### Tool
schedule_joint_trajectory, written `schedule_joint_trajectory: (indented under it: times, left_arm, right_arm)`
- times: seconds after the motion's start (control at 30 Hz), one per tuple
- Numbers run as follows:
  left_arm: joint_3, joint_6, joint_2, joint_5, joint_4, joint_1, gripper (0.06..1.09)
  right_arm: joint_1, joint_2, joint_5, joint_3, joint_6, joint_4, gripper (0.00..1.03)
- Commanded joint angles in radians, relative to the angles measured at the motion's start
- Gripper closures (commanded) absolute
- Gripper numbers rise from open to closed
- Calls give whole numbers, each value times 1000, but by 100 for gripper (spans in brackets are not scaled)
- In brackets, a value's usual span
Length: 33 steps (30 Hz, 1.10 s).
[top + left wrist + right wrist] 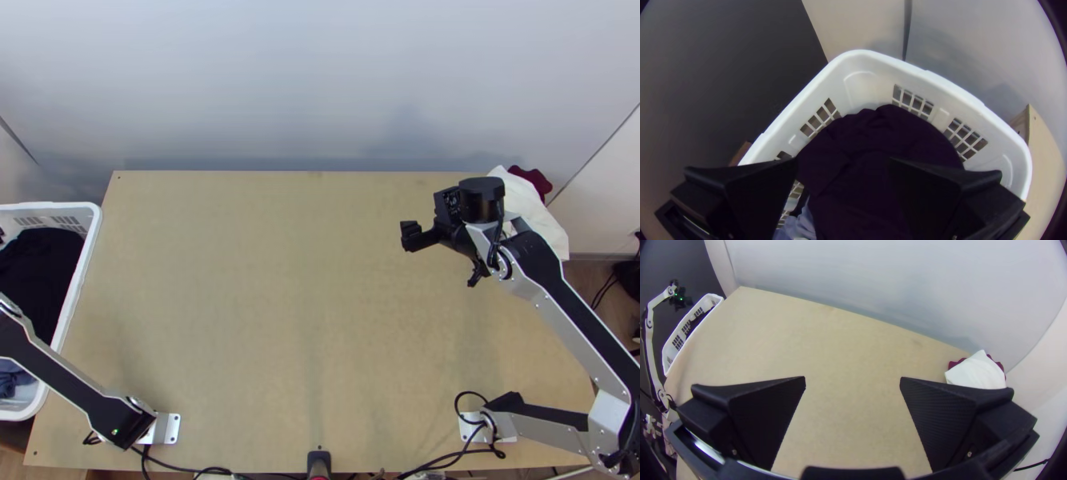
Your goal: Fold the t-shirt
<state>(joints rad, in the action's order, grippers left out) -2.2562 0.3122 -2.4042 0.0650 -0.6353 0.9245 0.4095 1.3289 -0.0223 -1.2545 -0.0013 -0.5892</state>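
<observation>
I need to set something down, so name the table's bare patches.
The table is bare from the basket to the right gripper, and between the arm bases. Crowded: the far right corner, with white cloth and red cloth, and the near edge, with cables.

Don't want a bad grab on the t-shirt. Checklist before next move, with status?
1. Left end effector open, over the basket: ok.
2. Right end effector open, holding nothing: ok.
3. Dark cloth confirmed as the t-shirt: cannot tell, it lies bunched in the basket.
4. Dark cloth spread on the table for folding: not ok, in basket.
5. Right arm not touching the white cloth: cannot tell, they overlap in the top view.
</observation>
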Motion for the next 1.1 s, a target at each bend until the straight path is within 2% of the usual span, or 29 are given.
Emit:
schedule_joint_trajectory:
  times: [0.0,0.37,0.8,0.83,0.87,0.9,0.97,1.0,1.03,1.07]
  left_arm:
    - [-34,68,-118,65,74,14,12]
    - [-54,120,-260,90,180,48,12]
    - [-92,76,-354,94,310,7,13]
    - [-94,74,-354,94,316,7,16]
    - [-94,74,-354,94,319,7,25]
    - [-94,74,-352,94,332,7,38]
    - [-94,74,-346,96,347,11,70]
    - [-94,76,-340,96,348,13,81]
    - [-94,76,-332,96,347,16,86]
    - [-94,76,-322,96,342,19,87]
  right_arm:
    - [-5,-7,1,18,-6,-1,4]
    - [-15,-16,-1,27,-5,-12,4]
    - [-20,-14,-11,-8,-40,-72,4]
    - [-20,-14,-11,-3,-39,-73,4]
    - [-21,-14,-11,4,-37,-75,4]
    - [-23,-16,-13,13,-35,-75,4]
    - [-31,-22,-13,33,-35,-75,4]
    - [-32,-27,-13,44,-34,-75,4]
    - [-34,-30,-13,53,-34,-75,4]
    - [-35,-33,-13,61,-34,-75,4]
